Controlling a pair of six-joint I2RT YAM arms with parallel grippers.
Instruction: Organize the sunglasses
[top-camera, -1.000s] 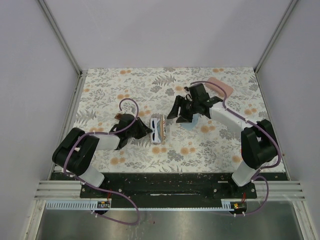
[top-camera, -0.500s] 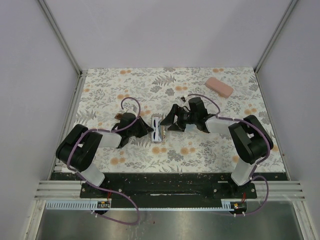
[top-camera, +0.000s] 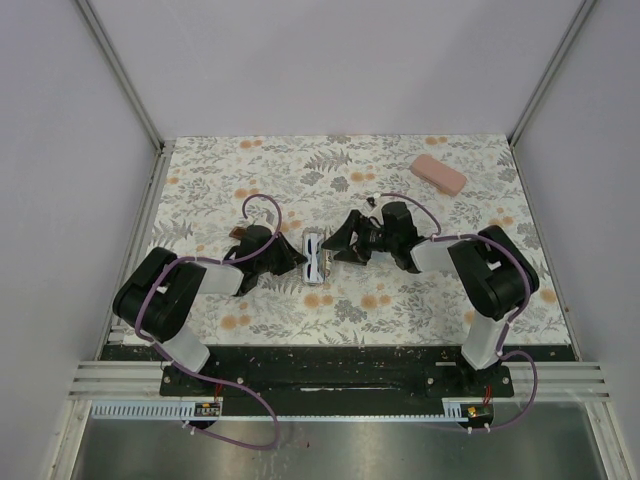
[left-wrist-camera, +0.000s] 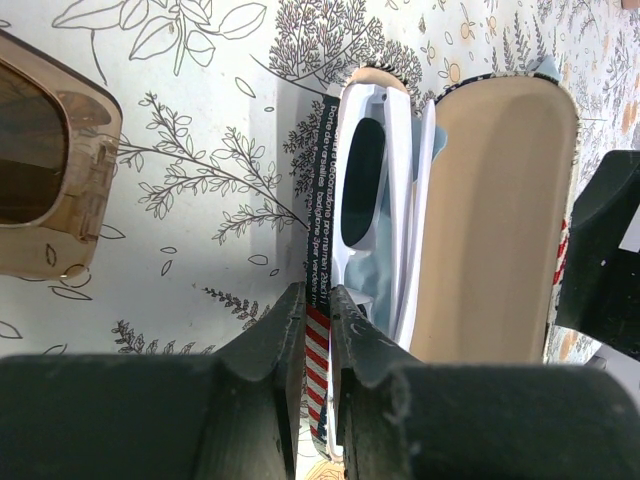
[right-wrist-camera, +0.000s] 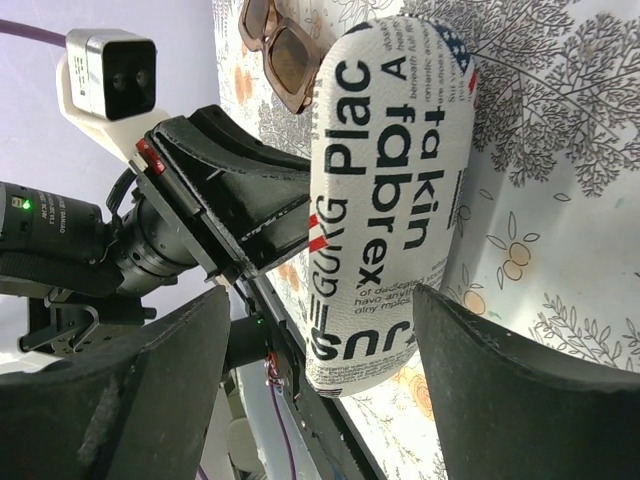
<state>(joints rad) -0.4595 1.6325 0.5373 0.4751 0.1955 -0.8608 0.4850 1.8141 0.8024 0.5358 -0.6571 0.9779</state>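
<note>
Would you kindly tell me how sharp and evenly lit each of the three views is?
Top external view: soft, even light, sharp throughout, hardly any shadows. Left wrist view: white sunglasses and case crisp, a soft shadow beside them; left gripper dark, slightly soft. Right wrist view: case lettering sharp, right gripper dark and blurred.

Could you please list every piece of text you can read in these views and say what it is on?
"Plac", "A", "fabrex", "ta kin": big black letters on the white hard glasses case.
"GUNG", as far as it can be made out: smaller letters, same case.
Fine print on the case's side and edge: too small to read.
</note>
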